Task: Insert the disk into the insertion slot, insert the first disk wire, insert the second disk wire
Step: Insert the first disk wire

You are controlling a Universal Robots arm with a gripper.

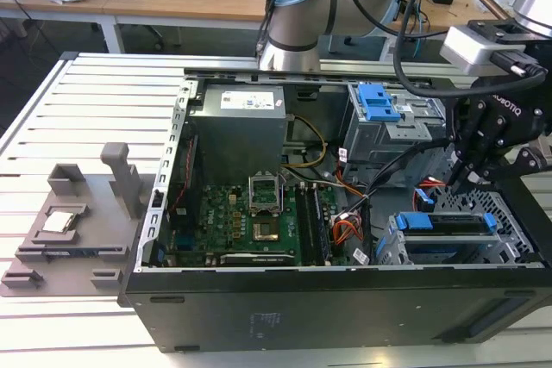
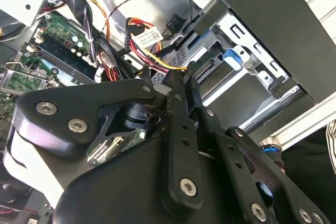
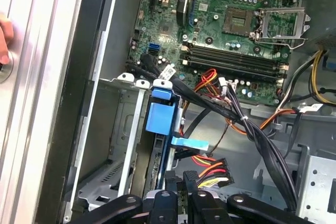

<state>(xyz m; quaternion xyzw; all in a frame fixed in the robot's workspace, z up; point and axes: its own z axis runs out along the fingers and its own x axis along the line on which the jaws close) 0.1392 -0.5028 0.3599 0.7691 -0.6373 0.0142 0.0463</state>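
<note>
Seeing the fingers (image 2: 177, 129) clenched on the red-and-yellow disk wire (image 2: 152, 56), I note they are just above the disk (image 1: 448, 228), seated in the insertion slot (image 1: 507, 208) at the exterior view's lower right.

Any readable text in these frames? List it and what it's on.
Little I can quote with confidence.
Power supply label: print too small to read.
White cable tag: print too small to read.
Gripper housing: white maker's lettering, 'ROBOTIQ'.
Case side panel: faint marking, unreadable.
</note>
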